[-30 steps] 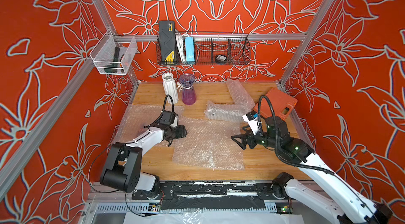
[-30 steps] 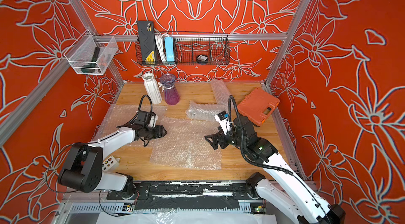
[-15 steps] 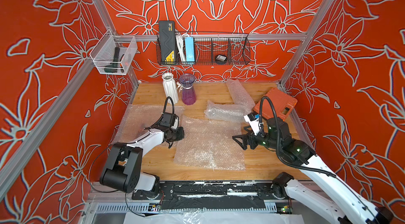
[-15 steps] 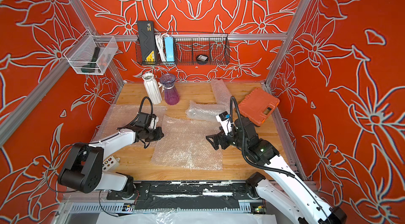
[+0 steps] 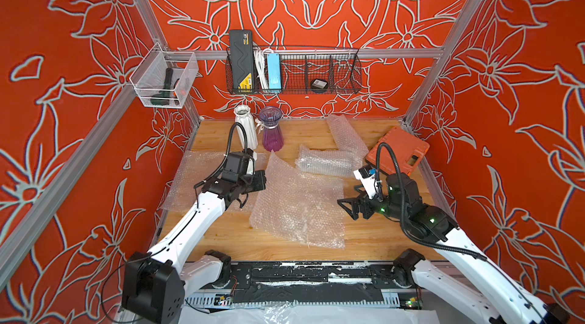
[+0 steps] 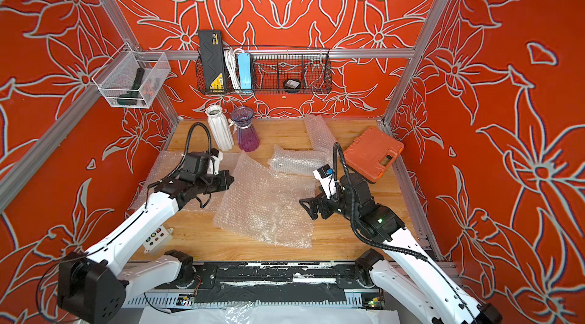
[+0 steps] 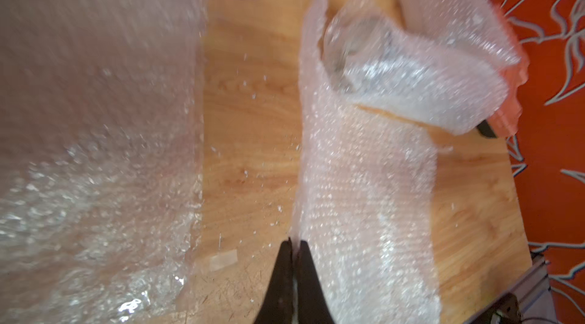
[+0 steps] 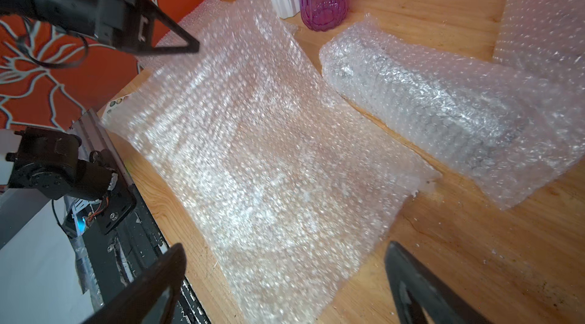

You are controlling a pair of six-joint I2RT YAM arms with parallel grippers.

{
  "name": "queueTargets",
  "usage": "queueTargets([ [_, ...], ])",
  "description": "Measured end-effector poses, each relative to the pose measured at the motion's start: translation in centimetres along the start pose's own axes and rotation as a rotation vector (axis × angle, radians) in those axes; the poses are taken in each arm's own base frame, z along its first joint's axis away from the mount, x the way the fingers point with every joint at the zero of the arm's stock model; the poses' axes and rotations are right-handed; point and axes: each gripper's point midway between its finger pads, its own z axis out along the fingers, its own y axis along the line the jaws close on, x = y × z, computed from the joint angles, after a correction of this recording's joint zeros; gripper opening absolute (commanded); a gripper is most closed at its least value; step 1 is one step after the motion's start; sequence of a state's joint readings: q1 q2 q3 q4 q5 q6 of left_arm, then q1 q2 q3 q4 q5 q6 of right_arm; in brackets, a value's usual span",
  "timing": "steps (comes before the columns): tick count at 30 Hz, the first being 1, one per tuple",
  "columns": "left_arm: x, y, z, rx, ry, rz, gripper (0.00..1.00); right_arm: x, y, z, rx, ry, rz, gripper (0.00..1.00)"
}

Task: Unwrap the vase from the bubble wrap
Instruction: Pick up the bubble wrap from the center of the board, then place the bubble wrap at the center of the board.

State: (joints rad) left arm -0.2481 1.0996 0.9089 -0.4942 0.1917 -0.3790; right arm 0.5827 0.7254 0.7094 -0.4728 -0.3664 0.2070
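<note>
Both top views are bright, evenly lit and sharp, with only faint soft shadows on the table and wide-angle stretch toward the edges. The left wrist view is motion-blurred, the bubble wrap glinting white; the right wrist view is sharper, though the wrap's middle smears

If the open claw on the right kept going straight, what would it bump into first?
Probably the big loose bubble wrap sheet in the middle; the right gripper points at its edge. Height is unclear, so it might skim over.
</note>
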Motion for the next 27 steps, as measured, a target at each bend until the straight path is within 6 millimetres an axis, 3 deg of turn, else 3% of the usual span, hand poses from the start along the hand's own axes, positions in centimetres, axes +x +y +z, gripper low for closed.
queueTargets([
  [4, -4.3, 0.7, -2.9, -0.088, -0.101, 0.03, 0.0, 0.0, 0.0, 0.0, 0.0, -0.001, -0.008, 0.98],
  [11, -8.9, 7.2, -4.9, -0.366, -0.19, 0.026, 0.0, -0.1, 0.0, 0.0, 0.001, -0.003, -0.011, 0.98],
  [15, -10.8, 9.2, -6.0, -0.508, -0.251, 0.066, 0.0, 0.1, 0.0, 0.0, 0.001, 0.004, -0.013, 0.98],
  [22, -13.9, 12.6, -9.8, -0.728, -0.387, 0.08, 0.0, 0.2, 0.0, -0.3, 0.004, 0.016, -0.015, 0.98],
  [27, -14.8, 15.2, -11.9, -0.837, -0.466, 0.049, 0.0, 0.5, -0.1, 0.0, -0.001, 0.034, -0.008, 0.98],
])
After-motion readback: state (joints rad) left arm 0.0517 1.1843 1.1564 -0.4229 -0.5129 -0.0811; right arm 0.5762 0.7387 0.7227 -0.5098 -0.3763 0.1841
